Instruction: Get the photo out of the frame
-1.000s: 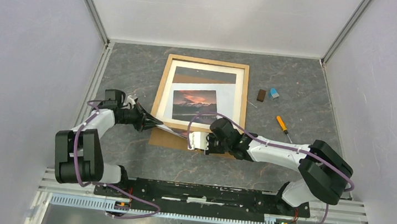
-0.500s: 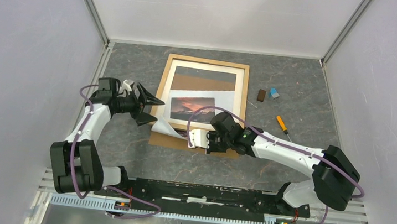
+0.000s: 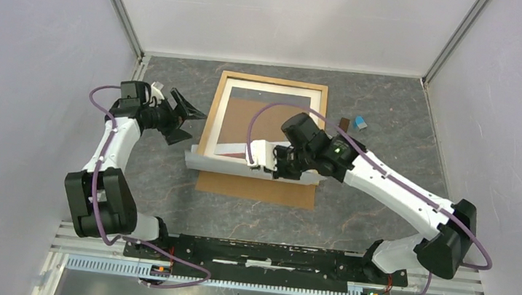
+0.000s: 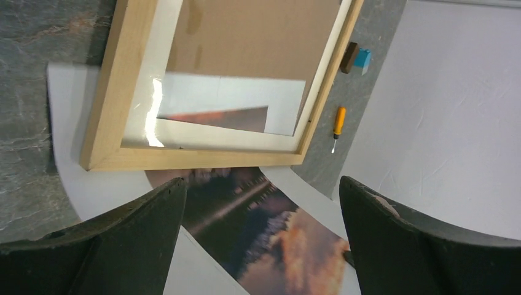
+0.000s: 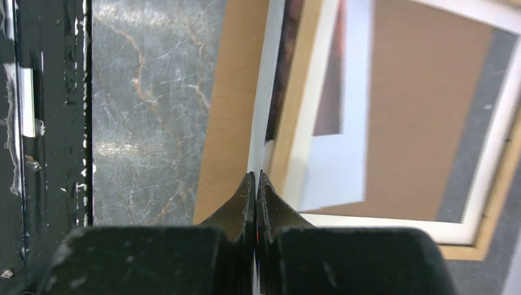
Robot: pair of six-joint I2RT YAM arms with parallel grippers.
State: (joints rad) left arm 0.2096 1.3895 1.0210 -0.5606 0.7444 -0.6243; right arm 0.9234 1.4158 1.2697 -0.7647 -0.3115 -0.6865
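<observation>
The frame (image 3: 272, 81), a light-wood rim around glass, lies flat mid-table. The white-bordered sunset photo (image 3: 227, 164) is raised on edge along the frame's near side, curling over the brown backing board (image 3: 257, 189). My right gripper (image 3: 274, 172) is shut on the photo's edge (image 5: 267, 92), its jaws pressed together on the thin sheet (image 5: 255, 178). My left gripper (image 3: 189, 120) hangs open to the left of the frame, apart from everything. In the left wrist view its fingers (image 4: 92, 246) spread wide over the photo (image 4: 289, 239), and the frame's corner (image 4: 101, 98) lies beyond.
A small brown block (image 3: 345, 122) and a blue piece (image 3: 360, 121) lie right of the frame. An orange-handled screwdriver (image 4: 338, 120) lies on the mat nearby. Grey walls close in left, right and behind; the black base rail (image 3: 269, 254) runs along the near edge.
My left gripper opened, let go of the photo's left corner and drew back to the far left. My right gripper pulled the photo up and away, so it now stands on edge.
</observation>
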